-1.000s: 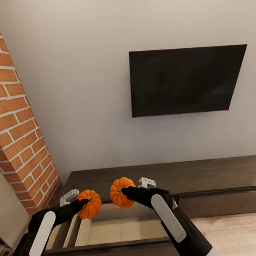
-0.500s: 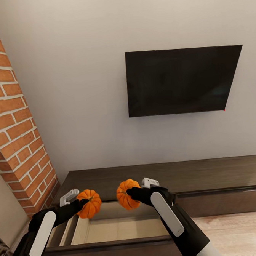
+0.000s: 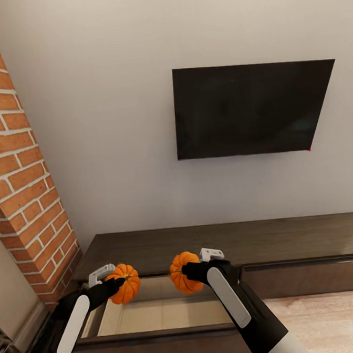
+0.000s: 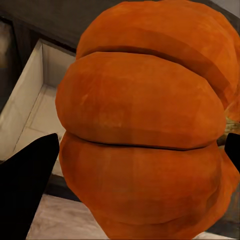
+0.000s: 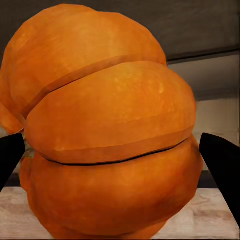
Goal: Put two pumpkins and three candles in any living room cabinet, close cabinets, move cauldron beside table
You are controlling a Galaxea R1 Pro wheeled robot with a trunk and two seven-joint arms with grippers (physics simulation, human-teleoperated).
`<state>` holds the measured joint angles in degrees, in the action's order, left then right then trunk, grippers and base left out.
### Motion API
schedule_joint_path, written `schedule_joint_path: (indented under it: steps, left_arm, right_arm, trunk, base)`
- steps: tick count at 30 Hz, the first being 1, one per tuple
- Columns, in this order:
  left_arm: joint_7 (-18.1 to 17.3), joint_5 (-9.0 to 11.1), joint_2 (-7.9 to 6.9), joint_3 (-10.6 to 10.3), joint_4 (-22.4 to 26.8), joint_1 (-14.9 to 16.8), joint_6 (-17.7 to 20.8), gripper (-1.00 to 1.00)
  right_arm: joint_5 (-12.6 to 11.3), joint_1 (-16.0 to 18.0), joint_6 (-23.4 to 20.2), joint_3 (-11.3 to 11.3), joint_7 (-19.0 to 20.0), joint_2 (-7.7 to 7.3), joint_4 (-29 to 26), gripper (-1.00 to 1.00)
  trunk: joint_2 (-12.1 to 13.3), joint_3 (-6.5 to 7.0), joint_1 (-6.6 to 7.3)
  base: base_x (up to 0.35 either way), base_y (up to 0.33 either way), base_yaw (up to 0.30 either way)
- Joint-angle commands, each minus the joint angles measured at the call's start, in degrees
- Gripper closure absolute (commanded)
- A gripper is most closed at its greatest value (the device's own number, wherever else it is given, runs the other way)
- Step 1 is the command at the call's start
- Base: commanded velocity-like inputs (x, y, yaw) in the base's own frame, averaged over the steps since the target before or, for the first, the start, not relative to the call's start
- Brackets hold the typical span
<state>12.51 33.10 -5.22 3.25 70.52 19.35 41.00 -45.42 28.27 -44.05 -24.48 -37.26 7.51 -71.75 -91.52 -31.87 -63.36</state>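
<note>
Each arm carries one orange ribbed pumpkin. My left gripper (image 3: 116,285) is shut on the left pumpkin (image 3: 126,283), which looms large in the left wrist view (image 4: 145,130). My right gripper (image 3: 187,273) is shut on the right pumpkin (image 3: 183,272), seen close in the right wrist view (image 5: 107,130). Both pumpkins hang over the open drawer (image 3: 165,314) of the long dark-brown cabinet (image 3: 286,240), whose pale beige inside shows below them. Candles, cauldron and table are out of view.
A black television (image 3: 251,109) hangs on the grey wall above the cabinet. A red brick pillar (image 3: 18,177) stands at the left beside the cabinet's end. Pale wood floor (image 3: 334,323) lies at the lower right. The drawer's dark front edge (image 3: 156,335) runs close to me.
The view shifted slightly. Both grippers moved a little to the right and lower with their pumpkins, now nearer the open drawer.
</note>
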Motion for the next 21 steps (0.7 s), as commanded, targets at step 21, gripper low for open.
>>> schedule_joint_path:
  steps: [21]
  left_arm:
    - [2.6,-4.8,4.68,-0.58,-3.86,0.0,-4.35,1.0]
  right_arm:
    - [0.07,-0.06,0.04,-0.25,0.29,0.15,2.1,1.0]
  trunk:
    - [-8.44,-3.77,-4.62]
  base:
    - [0.0,0.0,0.0]
